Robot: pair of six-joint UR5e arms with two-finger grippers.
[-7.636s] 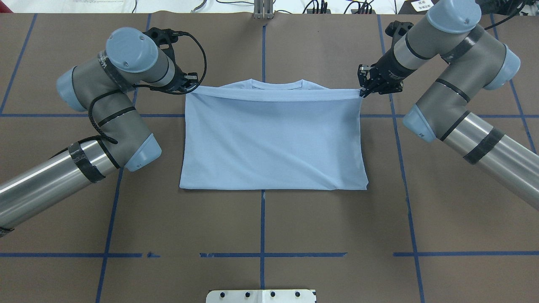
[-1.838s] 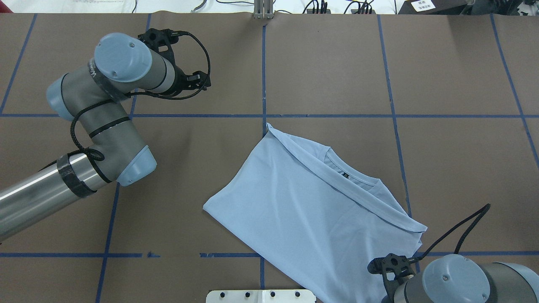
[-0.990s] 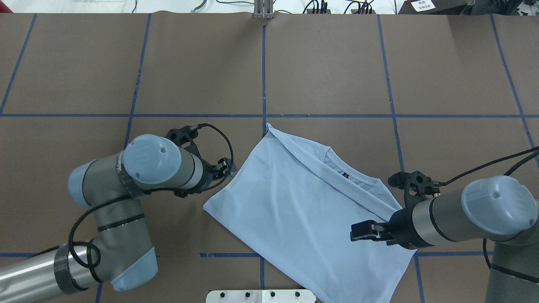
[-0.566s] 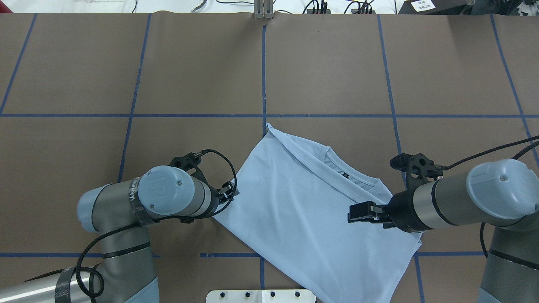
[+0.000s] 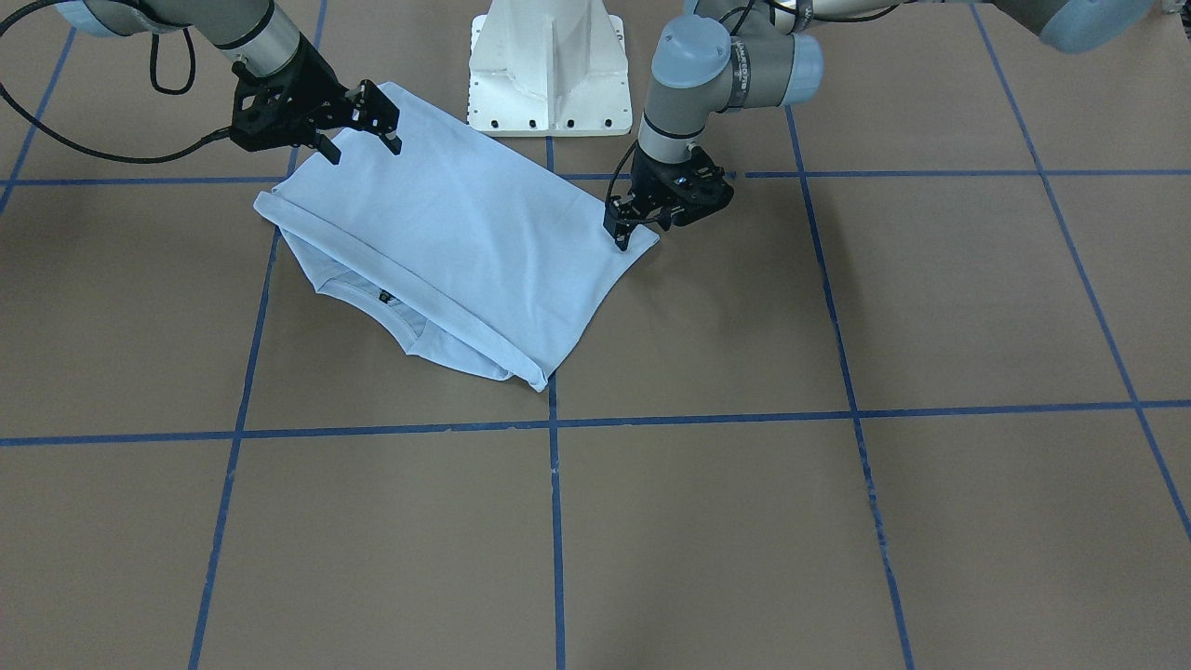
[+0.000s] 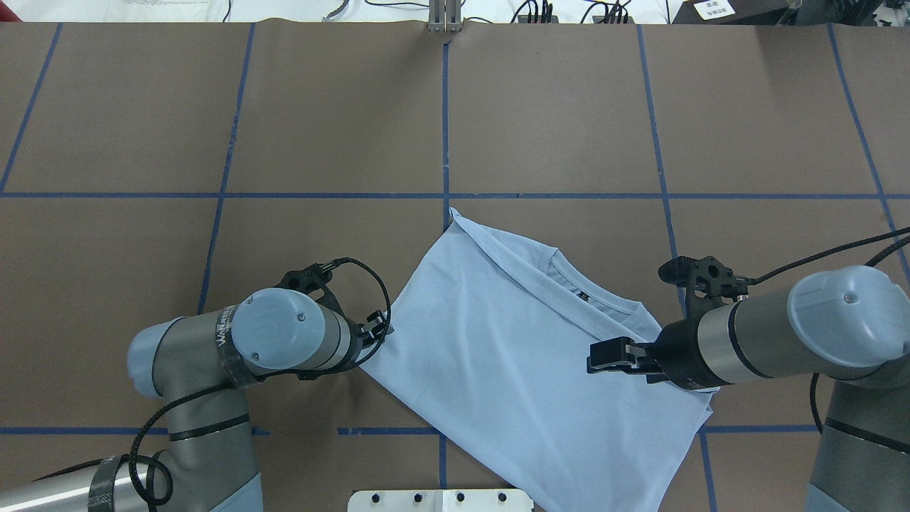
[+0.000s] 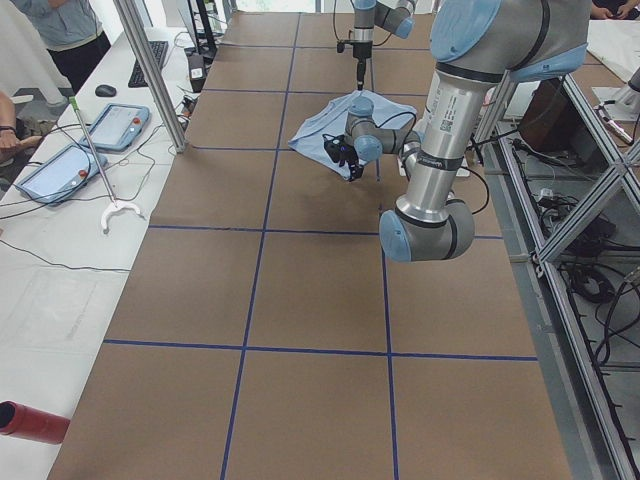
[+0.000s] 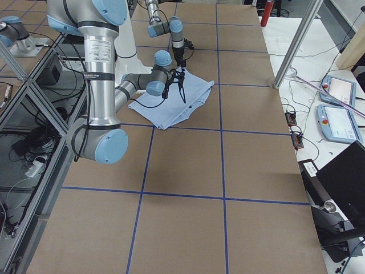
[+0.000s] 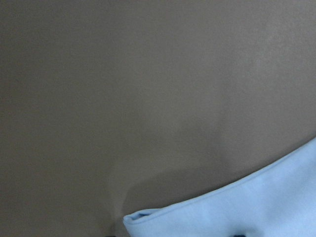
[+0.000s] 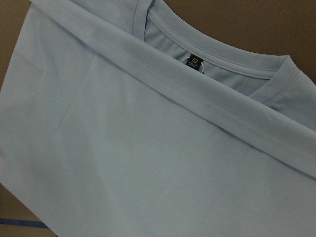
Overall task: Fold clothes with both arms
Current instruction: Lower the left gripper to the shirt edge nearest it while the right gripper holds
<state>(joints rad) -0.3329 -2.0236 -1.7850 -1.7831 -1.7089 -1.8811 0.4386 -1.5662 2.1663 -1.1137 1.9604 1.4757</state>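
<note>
As another fold seems due, the left gripper (image 5: 622,237), open wide, is set at the T-shirt's (image 5: 465,233) corner; the right gripper (image 5: 365,149) is held wide above it.

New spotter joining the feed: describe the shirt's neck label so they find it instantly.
On the brown table, find the folded light blue T-shirt. Inside its collar, beside the folded-over hem, sits the neck label: a small black tag, the only dark mark on the fabric.

Table (image 6: 569,107) here is just a big brown-covered top with a blue tape grid (image 6: 320,195), and a folded light blue T-shirt (image 6: 512,370) lies flat on it, skewed diagonally, near the white pedestal base (image 5: 549,65).
</note>
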